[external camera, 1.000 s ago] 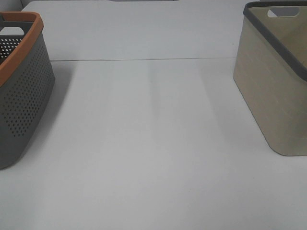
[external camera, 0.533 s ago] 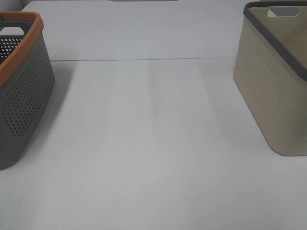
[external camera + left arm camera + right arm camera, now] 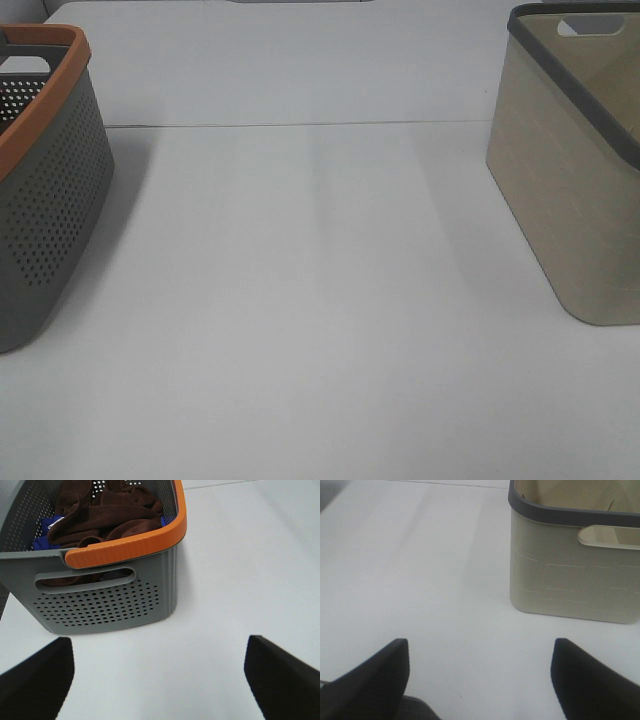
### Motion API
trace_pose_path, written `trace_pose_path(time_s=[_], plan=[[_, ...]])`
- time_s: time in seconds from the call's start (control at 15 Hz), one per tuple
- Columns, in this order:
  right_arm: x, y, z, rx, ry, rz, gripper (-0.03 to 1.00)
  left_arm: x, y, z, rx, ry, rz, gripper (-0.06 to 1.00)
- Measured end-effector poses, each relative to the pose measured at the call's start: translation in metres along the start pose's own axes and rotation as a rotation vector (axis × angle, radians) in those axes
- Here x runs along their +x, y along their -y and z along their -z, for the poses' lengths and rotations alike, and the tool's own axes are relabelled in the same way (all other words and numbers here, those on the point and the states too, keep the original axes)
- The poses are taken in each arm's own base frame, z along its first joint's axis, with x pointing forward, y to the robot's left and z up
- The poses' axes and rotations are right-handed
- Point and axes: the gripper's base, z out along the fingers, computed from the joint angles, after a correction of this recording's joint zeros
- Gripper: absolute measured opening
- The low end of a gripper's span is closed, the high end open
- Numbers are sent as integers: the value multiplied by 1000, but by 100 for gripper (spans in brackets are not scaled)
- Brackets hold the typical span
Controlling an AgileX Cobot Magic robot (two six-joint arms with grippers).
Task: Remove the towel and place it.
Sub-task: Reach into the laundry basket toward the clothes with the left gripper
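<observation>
So the towel (image 3: 107, 515) is bunched up inside the gray basket (image 3: 105, 605) with the orange rim, lying on top of something blue (image 3: 42, 532). The left gripper (image 3: 157, 650) hangs over the white table (image 3: 320, 300) just outside that basket, fingers spread wide with nothing in them, well clear of the towel. Over on the other side, the right gripper (image 3: 480, 647) is spread wide too, facing the beige basket (image 3: 570, 575) and holding nothing.
</observation>
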Motion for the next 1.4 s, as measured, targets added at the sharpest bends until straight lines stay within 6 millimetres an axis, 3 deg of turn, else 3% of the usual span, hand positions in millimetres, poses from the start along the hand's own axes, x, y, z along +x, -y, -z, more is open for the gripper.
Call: trace_pose_path(time_s=[1.4], plan=[[0, 0, 0, 0, 0, 0, 74, 0, 0, 0, 0, 0, 0, 88]])
